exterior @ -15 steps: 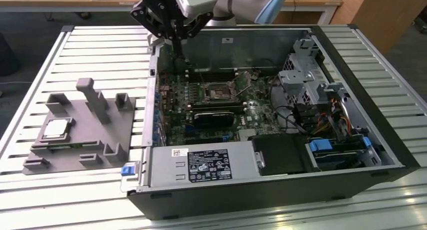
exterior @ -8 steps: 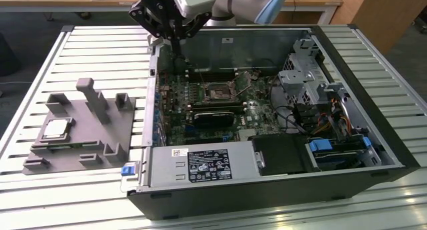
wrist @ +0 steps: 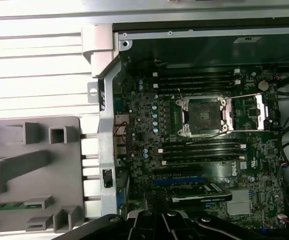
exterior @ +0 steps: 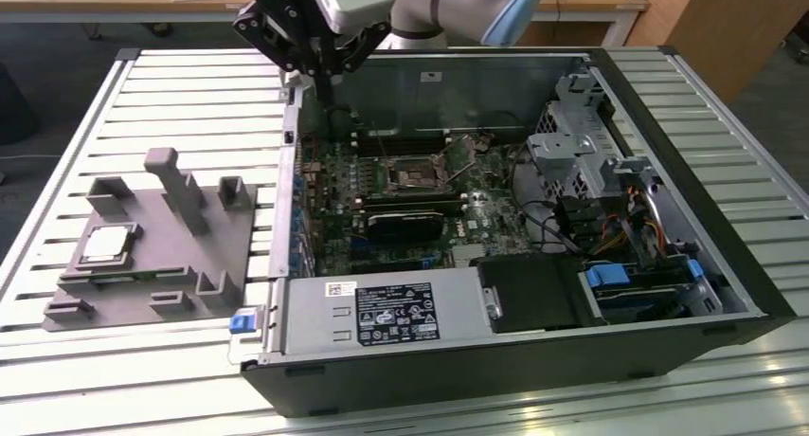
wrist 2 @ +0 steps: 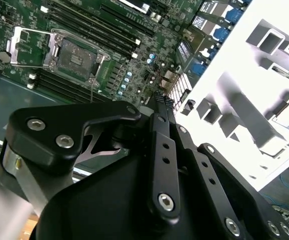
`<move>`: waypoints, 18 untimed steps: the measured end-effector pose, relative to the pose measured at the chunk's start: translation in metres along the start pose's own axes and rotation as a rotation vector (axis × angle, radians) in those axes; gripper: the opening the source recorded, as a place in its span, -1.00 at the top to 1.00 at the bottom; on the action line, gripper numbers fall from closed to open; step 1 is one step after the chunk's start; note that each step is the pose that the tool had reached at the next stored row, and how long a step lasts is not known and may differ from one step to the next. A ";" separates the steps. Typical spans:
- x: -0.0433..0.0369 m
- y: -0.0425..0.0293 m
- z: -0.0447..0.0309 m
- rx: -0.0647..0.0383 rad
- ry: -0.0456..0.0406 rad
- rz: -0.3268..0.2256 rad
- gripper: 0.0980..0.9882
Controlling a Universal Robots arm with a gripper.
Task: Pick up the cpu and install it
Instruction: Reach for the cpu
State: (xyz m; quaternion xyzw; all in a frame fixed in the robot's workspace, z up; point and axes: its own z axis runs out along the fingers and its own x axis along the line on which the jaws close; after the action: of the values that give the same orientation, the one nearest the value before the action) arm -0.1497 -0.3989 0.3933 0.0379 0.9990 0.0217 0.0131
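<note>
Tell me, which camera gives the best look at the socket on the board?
The first wrist view: the socket lies nearly square-on, with its frame plain all round. In the second wrist view the socket is whole too, but slanted. In the exterior view the socket is a small dark square amid the board.

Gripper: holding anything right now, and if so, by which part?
Nothing is held. The gripper is shut and empty; the cpu lies on the grey tray, apart from it.
</note>
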 end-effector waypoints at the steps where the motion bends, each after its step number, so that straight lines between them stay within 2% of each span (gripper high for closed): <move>1: 0.0014 -0.0001 0.0000 0.000 0.0000 0.000 0.98; 18: 0.0216 -0.0016 -0.0006 0.000 0.0000 0.000 0.98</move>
State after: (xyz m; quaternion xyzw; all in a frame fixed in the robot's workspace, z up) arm -0.1713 -0.3989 0.3933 0.0379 0.9990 0.0217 0.0131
